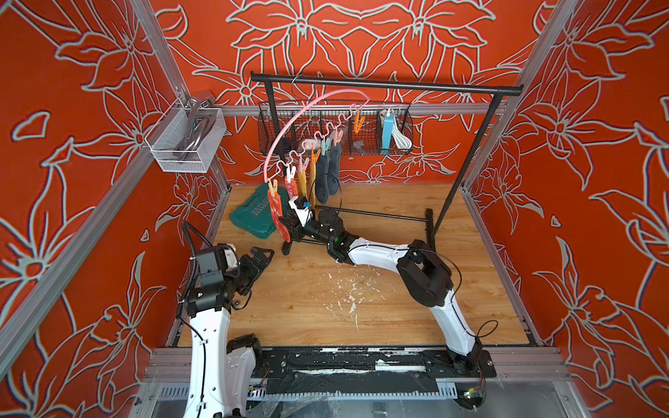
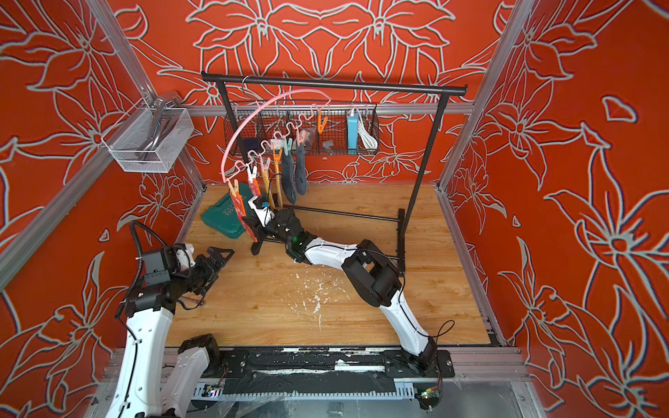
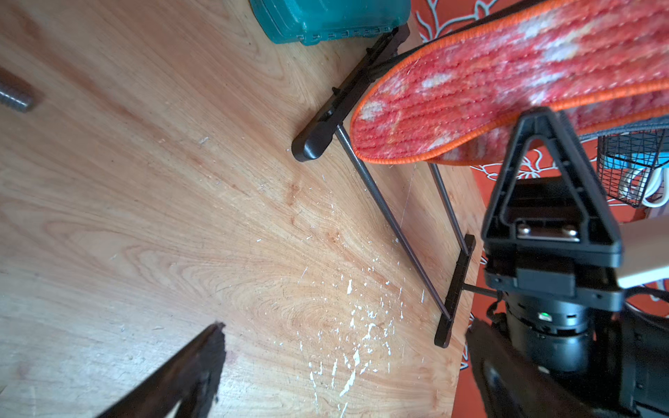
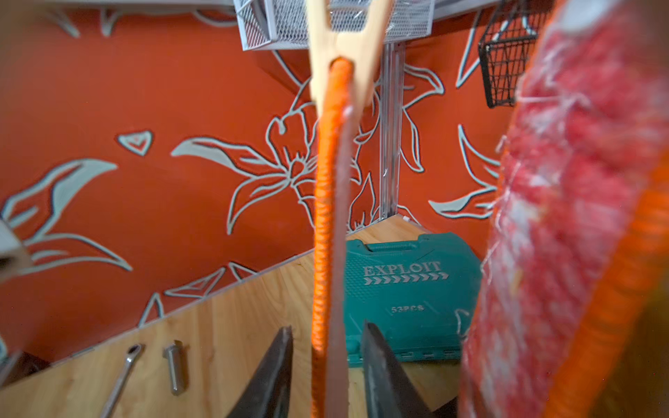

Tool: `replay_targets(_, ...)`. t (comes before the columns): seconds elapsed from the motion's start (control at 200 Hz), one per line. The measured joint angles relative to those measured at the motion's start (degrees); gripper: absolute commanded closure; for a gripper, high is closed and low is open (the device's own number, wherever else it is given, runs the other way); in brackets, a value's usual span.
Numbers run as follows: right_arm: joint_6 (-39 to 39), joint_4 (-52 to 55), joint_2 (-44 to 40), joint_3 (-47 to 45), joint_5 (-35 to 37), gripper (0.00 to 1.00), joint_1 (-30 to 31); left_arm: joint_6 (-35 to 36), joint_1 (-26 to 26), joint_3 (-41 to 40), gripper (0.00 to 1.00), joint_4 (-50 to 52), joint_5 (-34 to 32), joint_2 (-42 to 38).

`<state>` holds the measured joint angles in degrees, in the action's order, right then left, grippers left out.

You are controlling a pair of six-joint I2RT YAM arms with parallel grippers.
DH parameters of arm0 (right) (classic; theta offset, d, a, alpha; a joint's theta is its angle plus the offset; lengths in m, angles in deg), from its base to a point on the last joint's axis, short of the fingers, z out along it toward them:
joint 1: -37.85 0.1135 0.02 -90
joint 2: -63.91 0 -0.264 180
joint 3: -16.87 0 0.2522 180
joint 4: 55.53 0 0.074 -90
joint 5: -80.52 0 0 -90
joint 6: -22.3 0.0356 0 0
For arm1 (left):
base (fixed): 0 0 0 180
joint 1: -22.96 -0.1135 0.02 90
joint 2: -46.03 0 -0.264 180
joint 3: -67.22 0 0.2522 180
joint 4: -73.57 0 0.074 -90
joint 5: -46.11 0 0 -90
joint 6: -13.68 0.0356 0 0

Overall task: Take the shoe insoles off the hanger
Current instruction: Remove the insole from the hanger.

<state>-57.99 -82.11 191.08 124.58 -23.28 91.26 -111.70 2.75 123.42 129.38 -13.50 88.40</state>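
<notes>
Right gripper (image 4: 327,333) has its jaws narrowed around the lower end of the outermost red-white insole (image 4: 325,217), seen edge-on. Slim gaps show beside both fingertips, so I can't tell whether the pads bite. Left gripper (image 1: 263,258) is spread wide, empty, well above the wooden table (image 1: 362,307) and well apart from the hanger. The straddled insole hangs from a cream peg (image 4: 344,39) at the low end of the tilted pink hanger (image 1: 289,119). Its twin (image 4: 564,217) hangs just beside it, then two mustard insoles (image 1: 307,179), then two dark grey insoles (image 1: 327,173). All six are pegged and none lies on the table, so I read this as the first grasp. The next move likely needs a firm pinch, then a pull straight down out of the peg mouth. The hanger hangs loose by its hook on the black garment rack (image 1: 387,85), so expect swing unless the left arm steadies it. A teal tool case (image 4: 409,289) lies behind. Hidden: in both top views the right fingertips are lost against insole and wrist. The peg top is cropped and blurred in the right wrist view, and the mustard pair is edge-on and hard to separate.
</notes>
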Motion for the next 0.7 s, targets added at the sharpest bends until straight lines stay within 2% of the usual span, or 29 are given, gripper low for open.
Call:
replay_targets(0.165,0.7,1.0,1.7,6.0,0.1,0.5,0.0,0.3,0.0,0.0,0.02,0.2,0.2,-0.6)
replay_targets(0.37,3.4,0.9,7.2,16.9,0.1,0.4,0.1,0.8,0.0,0.6,0.02,1.0,0.1,-1.1)
replay_targets(0.525,4.4,2.0,10.7,21.9,0.8,0.39,0.6,0.9,0.0,0.7,0.02,1.6,-0.2,-1.4)
replay_targets(0.611,4.6,3.7,12.8,25.1,2.3,0.44,1.0,0.9,0.0,0.7,0.02,1.9,-0.3,-1.4)
replay_targets(0.701,5.0,5.3,14.3,27.1,4.1,0.62,1.4,0.9,0.0,0.7,0.02,2.1,-0.5,-1.6)
